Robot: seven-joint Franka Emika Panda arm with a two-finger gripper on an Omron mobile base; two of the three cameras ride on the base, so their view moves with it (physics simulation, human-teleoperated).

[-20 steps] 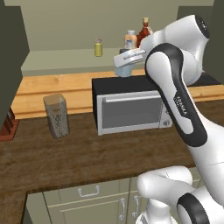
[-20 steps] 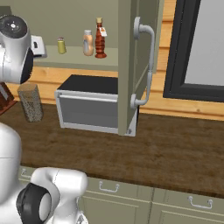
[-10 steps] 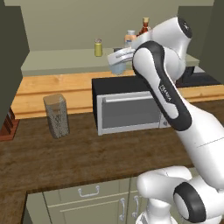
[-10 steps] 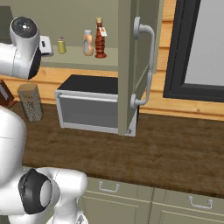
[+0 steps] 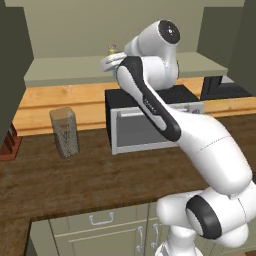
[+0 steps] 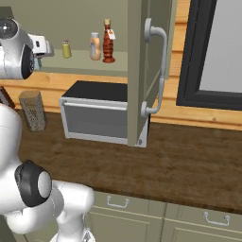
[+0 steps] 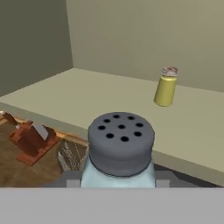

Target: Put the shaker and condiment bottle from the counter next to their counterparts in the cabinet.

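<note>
Shaker [image 7: 120, 151]: pale blue body, dark perforated cap, pinched in the pincer [image 7: 119, 181] just short of the cabinet shelf [image 7: 78, 94] edge. Placement advice: carry level over the lip, set down upright just beside the yellow-green shaker [image 7: 165, 87] (without knocking it), then release.

From my right base camera I see the cabinet [image 6: 113, 59] shelf with the yellow-green shaker [image 6: 66, 49], the orange and white bottle [image 6: 95, 46] and the condiment bottle [image 6: 108, 41] standing in a row, the two bottles just beside each other. The arm's hand [image 6: 40, 46] reaches in from the left, near the shaker. Below, a microwave [image 6: 97, 113] and a speckled jar [image 6: 33, 110] sit on the counter [image 6: 189, 165]. An open cabinet door [image 6: 146, 71] hangs in front.
</note>
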